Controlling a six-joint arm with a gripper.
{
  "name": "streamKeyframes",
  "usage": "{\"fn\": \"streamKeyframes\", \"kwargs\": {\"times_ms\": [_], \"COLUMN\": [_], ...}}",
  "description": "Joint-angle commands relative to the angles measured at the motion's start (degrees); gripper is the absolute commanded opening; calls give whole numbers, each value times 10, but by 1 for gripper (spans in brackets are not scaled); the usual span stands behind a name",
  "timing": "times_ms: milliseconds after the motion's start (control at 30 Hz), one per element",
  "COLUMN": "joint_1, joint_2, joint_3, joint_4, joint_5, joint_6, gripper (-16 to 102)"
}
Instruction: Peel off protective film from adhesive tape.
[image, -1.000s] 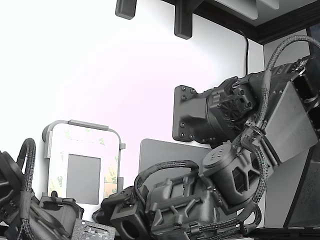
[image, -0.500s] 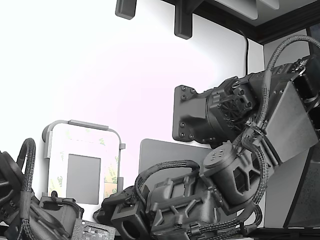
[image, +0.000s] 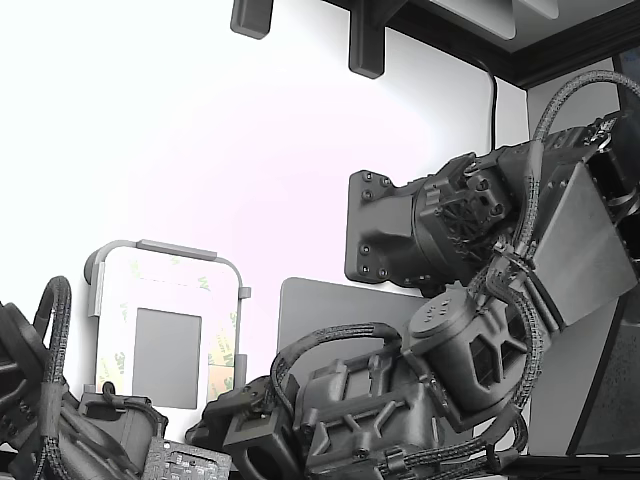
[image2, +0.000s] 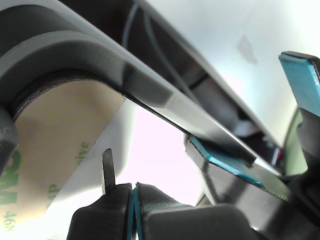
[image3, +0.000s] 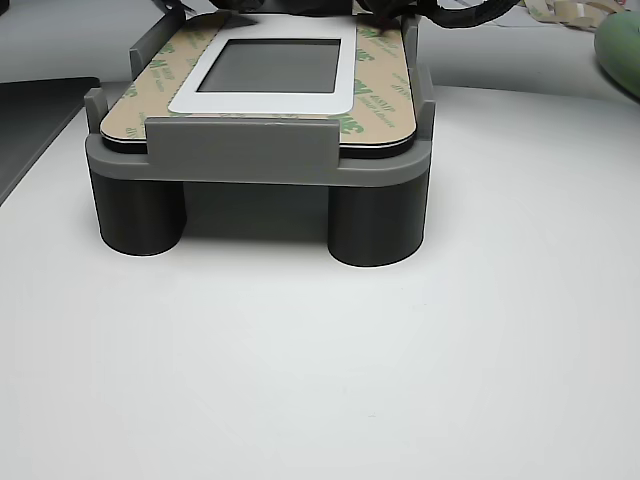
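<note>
Bright white tabletop (image3: 400, 380), dark shelf (image: 480, 30) overhead, overexposed light

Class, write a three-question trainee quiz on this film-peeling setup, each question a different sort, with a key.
1. True or false: the protective film lies on the part in the grey fixture.
2. What is printed on the film? A) red stripes B) green logos C) nothing
3. Fill in: the fixture stands on round ____.

Key: 1 true. 2 B. 3 legs.
</note>
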Motion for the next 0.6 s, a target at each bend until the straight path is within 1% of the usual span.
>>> {"fn": "streamKeyframes", "kwargs": {"times_ms": [0, 100, 300, 567], "joint_1": [-7, -11, -15, -14], "joint_2": [4, -4, -3, 4], "joint_3": [-18, -29, -11, -1], "joint_4": [-5, 2, -17, -19], "joint_5": [-2, -4, -9, -8], "joint_6": [-8, -17, -19, -15], "gripper": [-11, -11, -11, -11]}}
